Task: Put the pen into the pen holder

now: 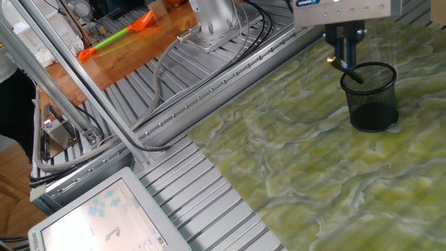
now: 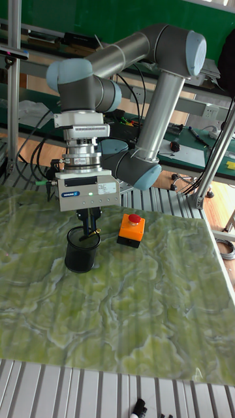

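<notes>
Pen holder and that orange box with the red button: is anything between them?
No. In the tall fixed view, only bare green table lies between the pen holder and the orange box.

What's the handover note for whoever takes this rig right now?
Claw: directly over the pen holder's rim, shut on the pen.
Pen: tilted, gold-coloured end up near the claw, lower end already inside the mouth of the pen holder.
Pen holder: upright on the green marbled table, with an orange box with a red button beside it.
Done: pen picked up, carried over and started into the cup.
Left: open the claw so the pen drops in, then lift clear. Watch the rim; the pen sits close to its back edge.
</notes>
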You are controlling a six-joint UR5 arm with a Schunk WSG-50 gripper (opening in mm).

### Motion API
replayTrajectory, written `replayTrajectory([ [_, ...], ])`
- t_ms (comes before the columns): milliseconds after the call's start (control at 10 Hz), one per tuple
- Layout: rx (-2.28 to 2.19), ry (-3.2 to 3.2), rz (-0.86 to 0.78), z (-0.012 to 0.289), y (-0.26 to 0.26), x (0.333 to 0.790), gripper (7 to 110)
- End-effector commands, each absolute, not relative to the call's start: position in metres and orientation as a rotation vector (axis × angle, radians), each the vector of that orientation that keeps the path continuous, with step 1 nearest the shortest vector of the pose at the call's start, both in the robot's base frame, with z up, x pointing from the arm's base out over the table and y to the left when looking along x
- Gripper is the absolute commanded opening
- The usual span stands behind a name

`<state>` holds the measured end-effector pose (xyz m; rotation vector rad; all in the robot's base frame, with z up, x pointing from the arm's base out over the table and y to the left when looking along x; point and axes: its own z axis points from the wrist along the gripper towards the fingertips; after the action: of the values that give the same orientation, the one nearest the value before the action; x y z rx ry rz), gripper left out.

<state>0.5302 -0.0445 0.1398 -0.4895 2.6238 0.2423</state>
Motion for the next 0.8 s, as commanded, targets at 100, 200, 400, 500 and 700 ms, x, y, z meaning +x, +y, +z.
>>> replayTrajectory([
  [100,-0.540,2.614,0.273,0.133,-0.056,0.507,7],
  [200,-0.545,2.613,0.276,0.132,-0.058,0.504,7],
  [400,-0.554,2.613,0.277,0.131,-0.057,0.504,7],
  [500,-0.555,2.614,0.273,0.129,-0.055,0.508,7],
  [700,-0.552,2.606,0.254,0.120,-0.052,0.518,7],
])
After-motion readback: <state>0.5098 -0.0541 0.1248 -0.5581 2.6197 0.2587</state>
